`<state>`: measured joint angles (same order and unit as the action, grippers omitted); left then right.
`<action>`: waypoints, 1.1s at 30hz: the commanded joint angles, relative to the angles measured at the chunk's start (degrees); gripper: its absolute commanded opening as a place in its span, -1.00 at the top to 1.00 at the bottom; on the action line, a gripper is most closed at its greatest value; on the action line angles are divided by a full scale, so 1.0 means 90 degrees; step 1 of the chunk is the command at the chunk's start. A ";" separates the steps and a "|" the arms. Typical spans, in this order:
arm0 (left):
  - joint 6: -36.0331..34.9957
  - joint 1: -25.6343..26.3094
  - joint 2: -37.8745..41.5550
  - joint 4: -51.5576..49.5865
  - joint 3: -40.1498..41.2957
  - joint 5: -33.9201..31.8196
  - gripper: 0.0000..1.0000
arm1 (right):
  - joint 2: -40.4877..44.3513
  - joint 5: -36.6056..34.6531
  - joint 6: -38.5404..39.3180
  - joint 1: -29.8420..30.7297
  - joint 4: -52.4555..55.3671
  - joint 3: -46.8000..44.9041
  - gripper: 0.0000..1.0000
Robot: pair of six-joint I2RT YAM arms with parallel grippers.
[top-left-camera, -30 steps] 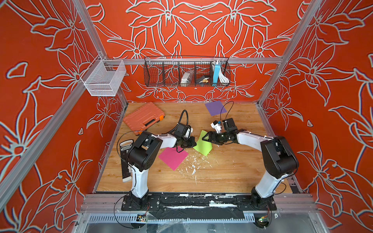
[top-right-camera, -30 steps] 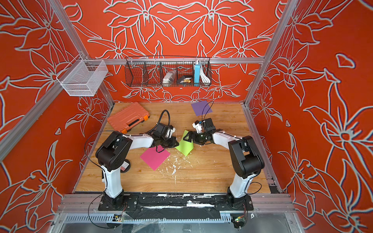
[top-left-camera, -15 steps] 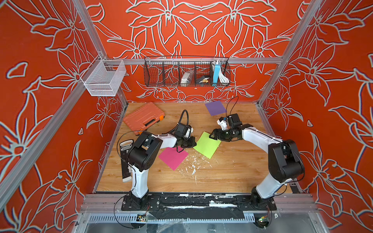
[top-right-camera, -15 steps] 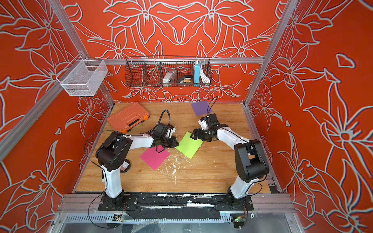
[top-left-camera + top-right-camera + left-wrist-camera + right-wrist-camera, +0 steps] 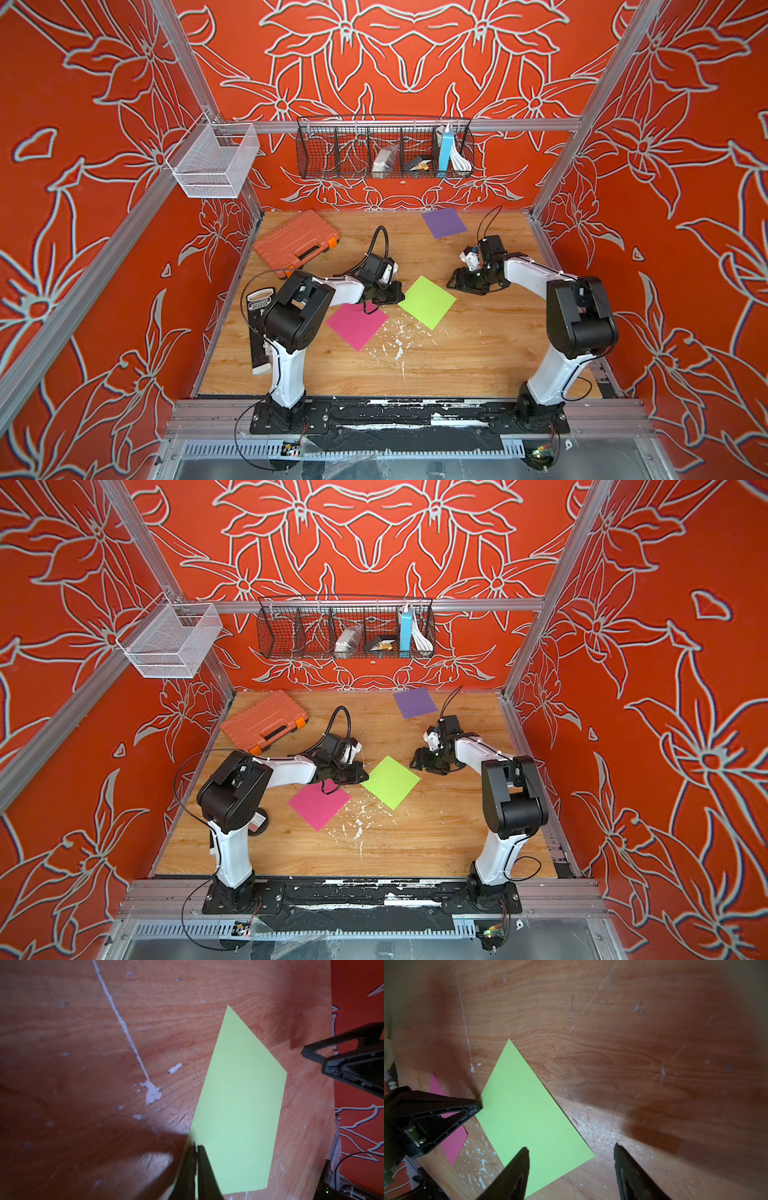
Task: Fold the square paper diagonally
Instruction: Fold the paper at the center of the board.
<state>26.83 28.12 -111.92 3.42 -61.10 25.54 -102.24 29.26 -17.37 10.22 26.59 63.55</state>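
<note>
- Nearest the arm bases, white flecks (image 5: 399, 340) dot the wooden table (image 5: 478, 357), beside a pink paper (image 5: 357, 324)
- Just beyond, the green square paper (image 5: 427, 301) lies flat and unfolded mid-table
- The left gripper (image 5: 195, 1147) — fingers pressed together — sits at the paper's left corner; whether it pinches the sheet cannot be told
- The right gripper (image 5: 571, 1147) is spread, one finger above the paper's right corner, the other above bare wood
- Farthest back — an orange case (image 5: 295, 245) and a purple paper (image 5: 444, 222)
</note>
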 commanded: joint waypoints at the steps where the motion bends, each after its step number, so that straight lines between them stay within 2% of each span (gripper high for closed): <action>1: -0.0100 0.0031 -0.0006 -0.0380 -0.0032 -0.0181 0.81 | -0.0136 -0.0004 -0.0112 -0.0009 -0.0064 -0.0211 -0.24; 5: -0.0108 0.0032 -0.0007 -0.0380 -0.0037 -0.0178 0.81 | -0.0125 0.0185 -0.0384 0.0002 -0.0396 -0.0549 -0.16; 15: -0.0082 0.0030 -0.0035 -0.0370 -0.0044 -0.0164 0.81 | 0.0006 0.0825 -0.1217 0.0146 -0.1411 -0.1440 -0.16; 28: -0.0098 0.0050 -0.0037 -0.0380 -0.0057 -0.0174 0.80 | 0.0511 0.2160 -0.2436 0.0670 -0.3228 -0.1833 -0.63; 33: -0.0125 0.0052 0.0028 -0.0390 -0.0034 -0.0225 0.81 | 0.0597 0.2422 -0.3034 0.0850 -0.4032 -0.1900 -0.75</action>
<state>26.81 28.14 -111.92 3.18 -61.21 25.47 -98.48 48.29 -40.32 17.17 -3.77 47.05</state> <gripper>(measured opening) 0.096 0.871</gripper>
